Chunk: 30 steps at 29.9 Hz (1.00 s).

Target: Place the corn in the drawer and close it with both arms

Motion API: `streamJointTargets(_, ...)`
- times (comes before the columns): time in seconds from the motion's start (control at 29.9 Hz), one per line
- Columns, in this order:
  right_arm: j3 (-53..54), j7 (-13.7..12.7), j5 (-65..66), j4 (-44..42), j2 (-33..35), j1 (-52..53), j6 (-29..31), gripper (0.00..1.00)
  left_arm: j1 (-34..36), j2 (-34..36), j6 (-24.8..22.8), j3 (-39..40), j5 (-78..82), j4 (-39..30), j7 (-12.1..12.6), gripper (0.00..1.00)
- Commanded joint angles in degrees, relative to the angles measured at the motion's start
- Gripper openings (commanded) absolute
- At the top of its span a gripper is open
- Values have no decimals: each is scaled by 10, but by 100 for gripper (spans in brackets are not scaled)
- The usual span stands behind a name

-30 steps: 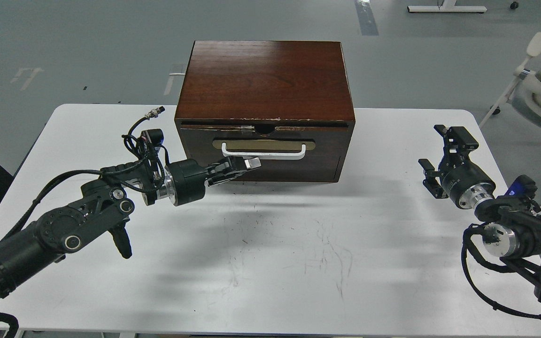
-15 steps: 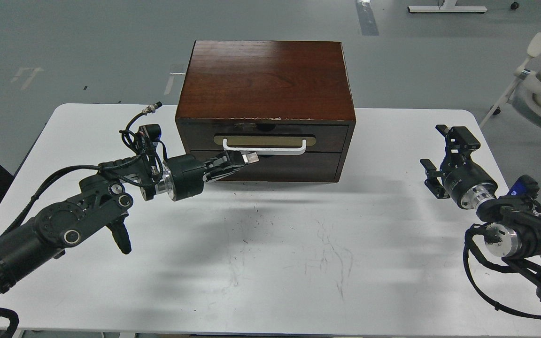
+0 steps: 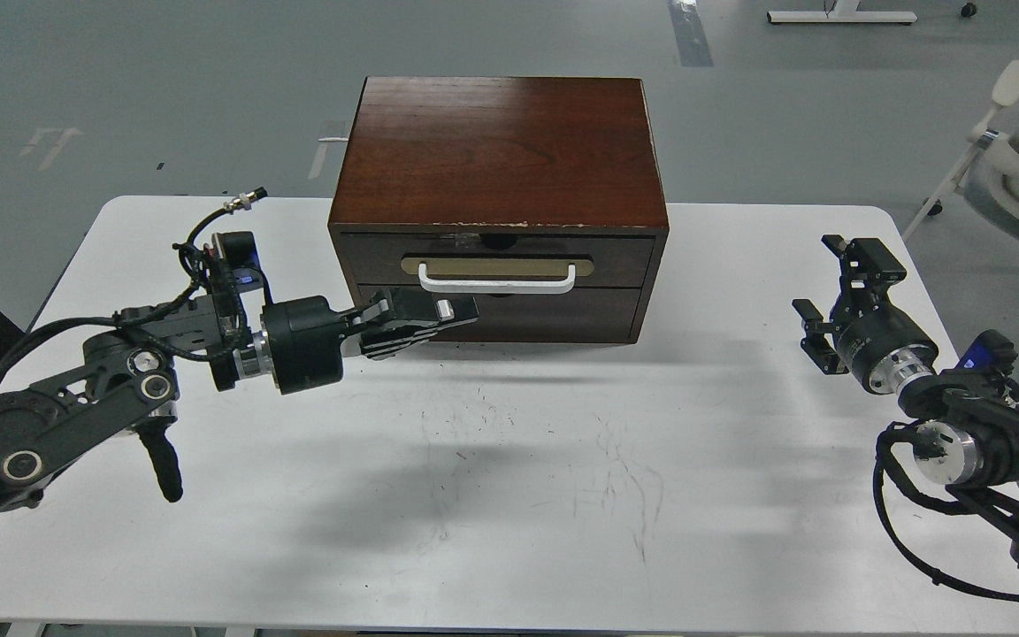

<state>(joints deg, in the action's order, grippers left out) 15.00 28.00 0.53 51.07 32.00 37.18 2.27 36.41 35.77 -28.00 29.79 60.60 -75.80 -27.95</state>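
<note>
The dark brown drawer (image 3: 496, 258), with its white bar handle (image 3: 497, 281) on a beige plate, sits flush in the front of the wooden box (image 3: 499, 150). The corn is out of view. My left gripper (image 3: 448, 317) points at the box front just below the handle's left end. Its fingers are together and hold nothing, and I cannot tell whether they touch the panel. My right gripper (image 3: 835, 294) hovers over the table at the far right, well apart from the box, open and empty.
The box stands at the back middle of the white table (image 3: 509, 495), whose front surface is scuffed. A white chair (image 3: 1018, 150) stands off the table at the right. The plain lower panel (image 3: 545, 314) is below the drawer.
The drawer, slightly open a second ago, has slid fully in. My left arm has since drawn back to the left and risen a little. The right arm has hardly moved.
</note>
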Motion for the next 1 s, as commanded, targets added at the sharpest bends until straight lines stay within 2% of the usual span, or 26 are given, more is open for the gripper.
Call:
streamJointTargets(0.0, 1, 0, 0, -1, -1, 2, 0, 96, -1, 42, 0, 4, -108, -36, -1, 66)
streamJointTargets(0.03, 3, 0, 0, -1, -1, 3, 0, 96, -1, 55, 0, 15, -152, -40, -1, 99)
streamJointTargets(0.23, 9, 0, 0, -2, -1, 9, 0, 96, -1, 89, 0, 88, -293, -30, -1, 99)
streamJointTargets(0.4, 22, 0, -1, -2, -5, 10, -1, 96, -3, 109, 0, 93, -360, 14, -1, 99)
streamJointTargets(0.47, 34, 0, -1, -6, -7, 9, -2, 96, -14, 110, 20, 92, -396, 30, -1, 99)
streamJointTargets(0.54, 46, 0, -2, -13, -9, 9, -2, 96, -33, 104, 45, 91, -437, 54, -1, 99)
streamJointTargets(0.6, 51, 0, -3, -13, -11, 10, -1, 96, -44, 100, 45, 91, -452, 64, -1, 99)
streamJointTargets(0.77, 71, 0, -11, -18, -29, 12, -1, 96, -81, 66, 34, 98, -479, 101, 0, 99)
streamJointTargets(0.87, 80, 0, -12, -18, -40, 12, -1, 96, -99, 37, 5, 120, -479, 134, 2, 99)
streamJointTargets(0.97, 82, 0, -12, -18, -47, 12, 1, 96, -116, 17, 0, 147, -479, 151, 17, 99)
